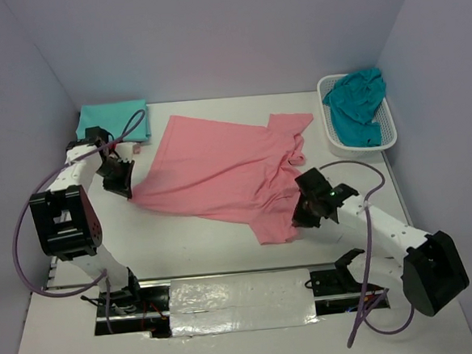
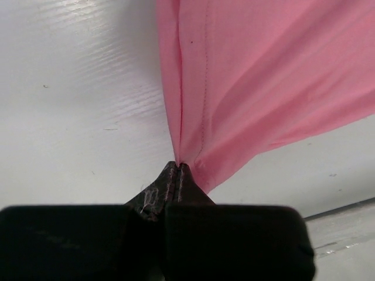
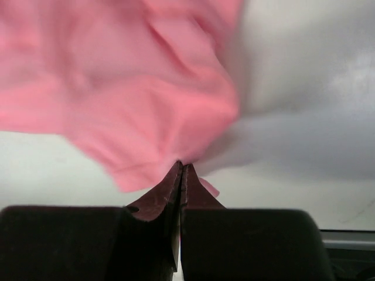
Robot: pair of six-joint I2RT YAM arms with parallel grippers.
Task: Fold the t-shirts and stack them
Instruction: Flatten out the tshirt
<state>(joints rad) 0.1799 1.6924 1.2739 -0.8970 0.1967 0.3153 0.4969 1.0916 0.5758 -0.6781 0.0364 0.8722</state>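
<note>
A salmon pink t-shirt [image 1: 227, 165] lies spread across the middle of the table, slightly lifted at both near corners. My left gripper [image 1: 128, 187] is shut on its left hem corner; in the left wrist view the pink cloth [image 2: 252, 88] fans up from the pinched gripper [image 2: 178, 165]. My right gripper [image 1: 300, 213] is shut on the shirt's lower right edge, where the pink cloth [image 3: 135, 93] bunches above the closed gripper [image 3: 181, 165]. A folded mint-teal t-shirt [image 1: 112, 121] rests at the back left. A darker teal-blue t-shirt [image 1: 357, 104] lies crumpled in the basket.
The white lattice basket [image 1: 390, 127] stands at the back right by the wall. Purple cables loop beside both arms. A shiny plate [image 1: 240, 300] covers the near edge between the arm bases.
</note>
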